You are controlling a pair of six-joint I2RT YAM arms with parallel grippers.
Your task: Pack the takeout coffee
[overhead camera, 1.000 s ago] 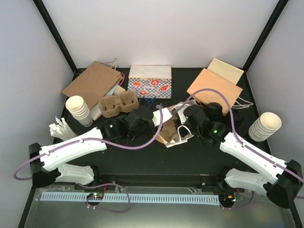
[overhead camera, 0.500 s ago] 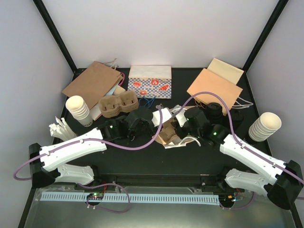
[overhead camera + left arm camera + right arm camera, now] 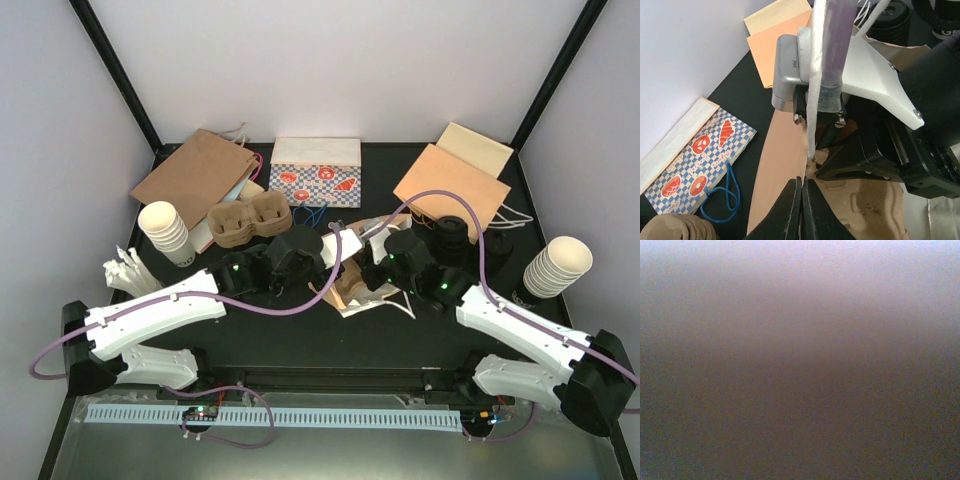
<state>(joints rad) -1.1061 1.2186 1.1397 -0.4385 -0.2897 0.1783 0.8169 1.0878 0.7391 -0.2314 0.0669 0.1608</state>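
stage: early | takeout coffee cups (image 3: 452, 229) sit unpacked on surface (image 3: 300, 330) | left tool (image 3: 801, 200) pinches paper bag (image 3: 775, 165) rim | right tool (image 3: 375, 272) at bag mouth, grip untellable | cup carrier already in bag

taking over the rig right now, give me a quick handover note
Left pincer: shut on the bag at its rim, mid-table.
Right pincer: at the bag's mouth. Open or shut cannot be told, as its camera shows only a brown blur.
Coffees: at least two black-lidded ones stand on the table behind the right arm, outside the bag.
Done: bag gripped, cup carrier in it.
Left: no coffee seen packed, so all still need to go into the bag.
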